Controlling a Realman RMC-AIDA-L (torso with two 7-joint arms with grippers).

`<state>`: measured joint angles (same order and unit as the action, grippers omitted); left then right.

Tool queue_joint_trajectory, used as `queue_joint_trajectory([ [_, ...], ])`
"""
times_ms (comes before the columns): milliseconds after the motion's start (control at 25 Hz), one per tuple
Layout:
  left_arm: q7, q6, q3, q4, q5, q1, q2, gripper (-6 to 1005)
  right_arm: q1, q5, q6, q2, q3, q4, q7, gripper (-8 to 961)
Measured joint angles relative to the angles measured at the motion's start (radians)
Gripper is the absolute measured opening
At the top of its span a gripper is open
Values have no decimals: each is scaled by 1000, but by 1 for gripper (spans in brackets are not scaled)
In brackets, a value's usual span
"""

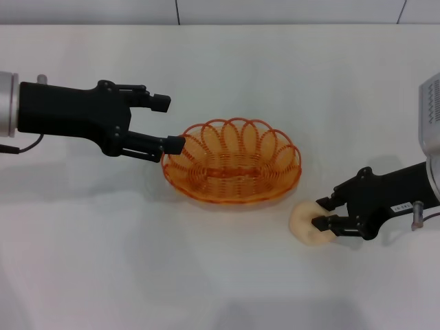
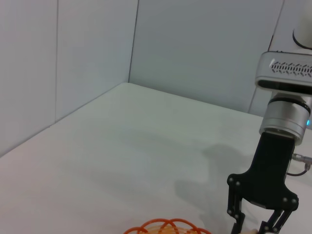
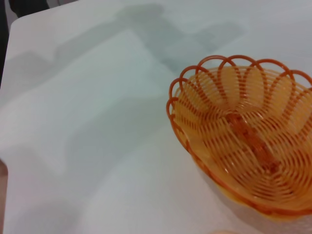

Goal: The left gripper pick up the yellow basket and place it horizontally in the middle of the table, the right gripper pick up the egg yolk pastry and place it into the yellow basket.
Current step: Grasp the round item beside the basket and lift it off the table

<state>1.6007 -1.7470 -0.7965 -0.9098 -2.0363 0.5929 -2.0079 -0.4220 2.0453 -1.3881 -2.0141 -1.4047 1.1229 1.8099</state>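
Note:
The yellow basket (image 1: 232,161) stands upright in the middle of the table (image 1: 220,69), empty. My left gripper (image 1: 168,124) is open just left of the basket, and its lower finger (image 1: 173,144) is at the rim. My right gripper (image 1: 322,213) is low at the right front, its fingers closing on the egg yolk pastry (image 1: 304,223), which rests on the table right of the basket. The left wrist view shows the basket's rim (image 2: 165,227) and the right gripper (image 2: 258,226) farther off. The right wrist view shows the basket (image 3: 243,141) from close above.
A grey wall (image 2: 195,48) stands along the table's far edge (image 1: 220,25). Bare white table lies in front of the basket (image 1: 206,275) and behind it.

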Motion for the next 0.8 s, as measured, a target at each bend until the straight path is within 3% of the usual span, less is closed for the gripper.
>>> queue_joint_trajectory([
  [800, -9, 0, 5, 0, 4, -15, 0, 861, 5, -4, -57, 3, 50, 84, 48, 128],
])
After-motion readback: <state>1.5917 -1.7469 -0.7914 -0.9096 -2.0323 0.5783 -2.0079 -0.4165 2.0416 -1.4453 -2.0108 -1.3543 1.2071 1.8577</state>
